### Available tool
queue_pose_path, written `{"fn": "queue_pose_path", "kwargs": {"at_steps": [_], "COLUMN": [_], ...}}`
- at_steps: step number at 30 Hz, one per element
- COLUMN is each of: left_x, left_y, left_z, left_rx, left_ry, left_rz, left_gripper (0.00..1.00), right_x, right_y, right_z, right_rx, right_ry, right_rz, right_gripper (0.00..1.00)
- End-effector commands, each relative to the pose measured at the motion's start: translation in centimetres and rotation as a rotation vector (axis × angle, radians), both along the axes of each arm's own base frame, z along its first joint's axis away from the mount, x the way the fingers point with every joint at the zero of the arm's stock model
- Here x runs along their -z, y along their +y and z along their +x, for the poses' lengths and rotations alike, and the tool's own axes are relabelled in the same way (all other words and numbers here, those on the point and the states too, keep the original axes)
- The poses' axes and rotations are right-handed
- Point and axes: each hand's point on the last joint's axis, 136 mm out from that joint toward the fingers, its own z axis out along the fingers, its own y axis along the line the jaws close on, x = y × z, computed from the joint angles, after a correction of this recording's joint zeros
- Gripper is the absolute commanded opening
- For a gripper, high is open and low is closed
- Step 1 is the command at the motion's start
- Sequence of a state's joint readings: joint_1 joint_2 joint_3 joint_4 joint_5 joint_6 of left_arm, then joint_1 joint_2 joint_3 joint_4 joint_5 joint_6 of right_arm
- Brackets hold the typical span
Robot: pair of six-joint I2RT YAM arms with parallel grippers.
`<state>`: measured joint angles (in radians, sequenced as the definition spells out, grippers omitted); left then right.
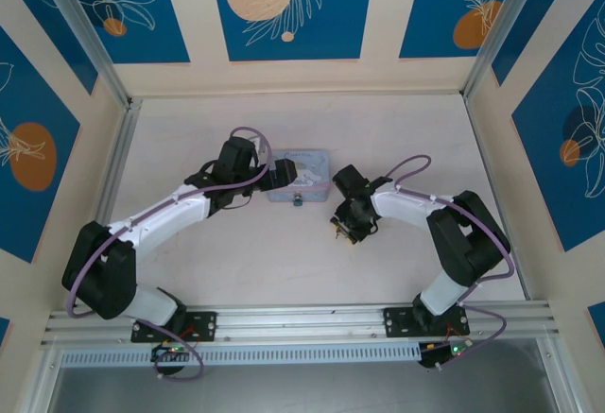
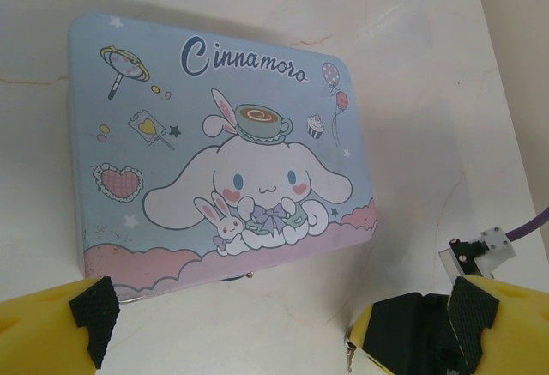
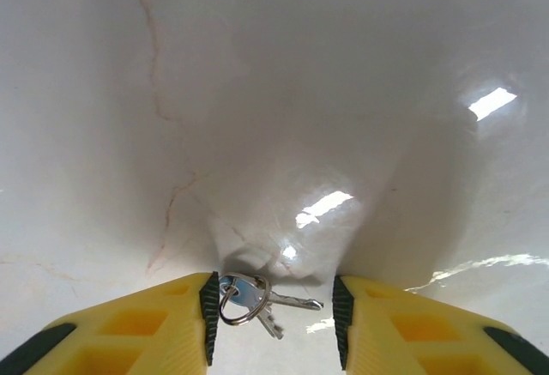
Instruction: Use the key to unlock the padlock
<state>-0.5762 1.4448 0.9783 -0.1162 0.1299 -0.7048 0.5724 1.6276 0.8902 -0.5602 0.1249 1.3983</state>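
- Right gripper [image 3: 274, 311], released, straddles the key [image 3: 247, 293] on the tabletop [image 3: 257, 92]; grasping it looks like the step in hand.
- Left gripper [image 2: 283, 323], also released, hovers by the tin box [image 2: 223, 152], with the padlock [image 1: 297, 201] at its near edge.
- Next, probably: pinch the key low.

From above, the tiny dark blue-grey metal padlock [image 1: 297, 200] is showing as a speck at the near edge of the pale blue patterned tin box [image 1: 299, 175], its shackle too small to tell. The right wrist view's bottom edge is cutting off the right gripper's [image 3: 274, 311] yellow fingers [image 3: 129, 332].
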Motion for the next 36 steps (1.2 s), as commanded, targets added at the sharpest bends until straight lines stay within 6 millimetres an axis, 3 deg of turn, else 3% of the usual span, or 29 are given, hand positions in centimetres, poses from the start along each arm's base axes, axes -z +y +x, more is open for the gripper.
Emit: {"fn": "queue_pose_path", "kwargs": {"at_steps": [1, 13, 23, 31, 36], "left_x": [-0.8, -0.9, -1.3, -1.5, -1.7], "left_y": [-0.4, -0.3, -0.1, -0.1, -0.1], "left_z": [0.6, 0.4, 0.3, 0.3, 0.3], "left_rx": [0.007, 0.005, 0.004, 0.003, 0.001], "left_ry": [-0.014, -0.012, -0.022, -0.022, -0.025], "left_rz": [-0.022, -0.025, -0.025, -0.03, -0.034], "left_gripper": [1.0, 1.0, 1.0, 1.0, 1.0], "right_x": [0.7, 0.6, -0.2, -1.0, -2.0], "right_y": [0.4, -0.5, -0.2, 0.1, -0.5], "right_z": [0.7, 0.3, 0.8, -0.1, -0.3], "right_rx": [0.018, -0.064, -0.443, -0.703, -0.633], "right_ry": [0.006, -0.01, -0.036, -0.073, -0.09], "right_rz": [0.015, 0.014, -0.01, -0.035, -0.058], "right_gripper": [0.39, 0.25, 0.18, 0.18, 0.27]}}
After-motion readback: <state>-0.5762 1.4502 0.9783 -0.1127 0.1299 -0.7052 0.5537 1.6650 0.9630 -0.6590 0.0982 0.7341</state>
